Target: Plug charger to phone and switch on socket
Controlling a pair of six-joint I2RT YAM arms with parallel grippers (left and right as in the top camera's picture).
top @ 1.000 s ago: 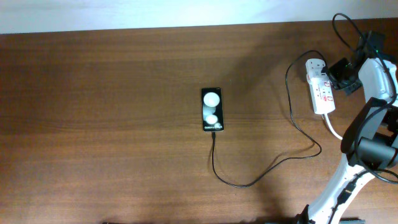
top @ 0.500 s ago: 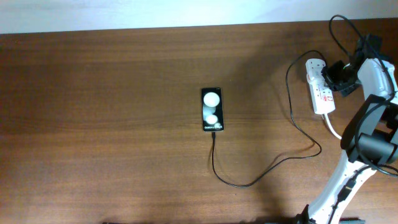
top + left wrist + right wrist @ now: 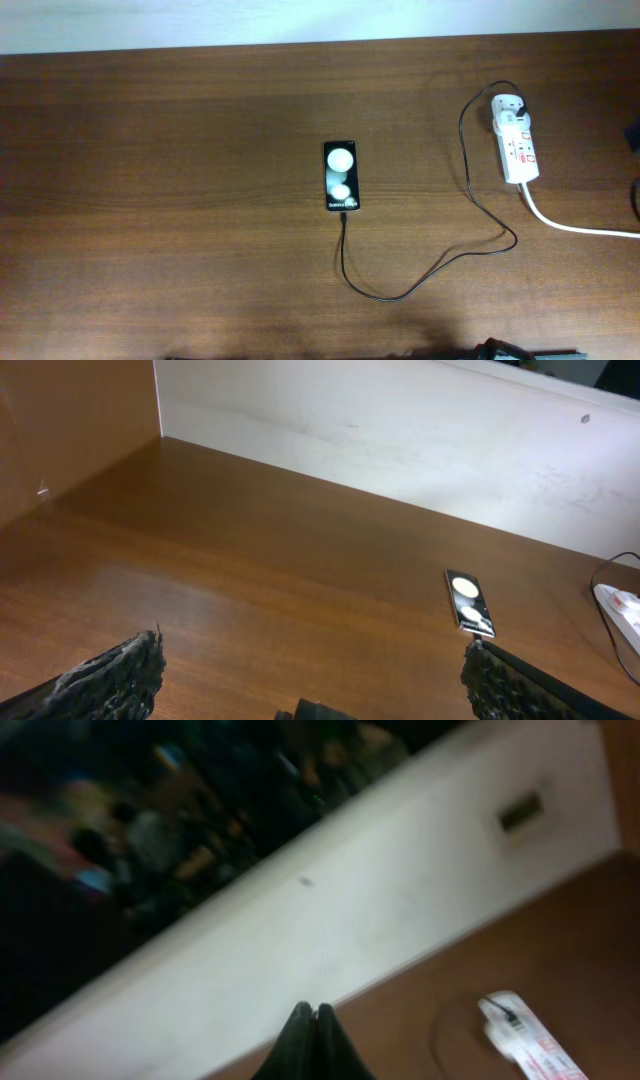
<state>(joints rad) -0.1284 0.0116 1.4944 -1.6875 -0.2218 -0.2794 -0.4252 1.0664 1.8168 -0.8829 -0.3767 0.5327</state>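
Observation:
The black phone (image 3: 341, 176) lies flat at the table's middle, two white spots on its face. The thin black charger cable (image 3: 430, 275) runs from the phone's near end in a loop to its black plug (image 3: 522, 103), seated in the far end of the white socket strip (image 3: 515, 138) at the right. The phone (image 3: 469, 602) also shows in the left wrist view, the socket (image 3: 525, 1037) in the right wrist view. My left gripper (image 3: 310, 675) is open and empty, well away from the phone. My right gripper (image 3: 311, 1012) is shut and empty, off the table's side.
The socket's thick white cord (image 3: 580, 228) trails to the right edge. A white wall (image 3: 400, 440) borders the table's far side, and a wooden panel (image 3: 70, 420) stands at the left. Slivers of my right arm show at the overhead view's right edge.
My right arm was at the socket strip one second ago. It has pulled away to the right and nearly left the overhead view. Phone, cable and socket have not moved.

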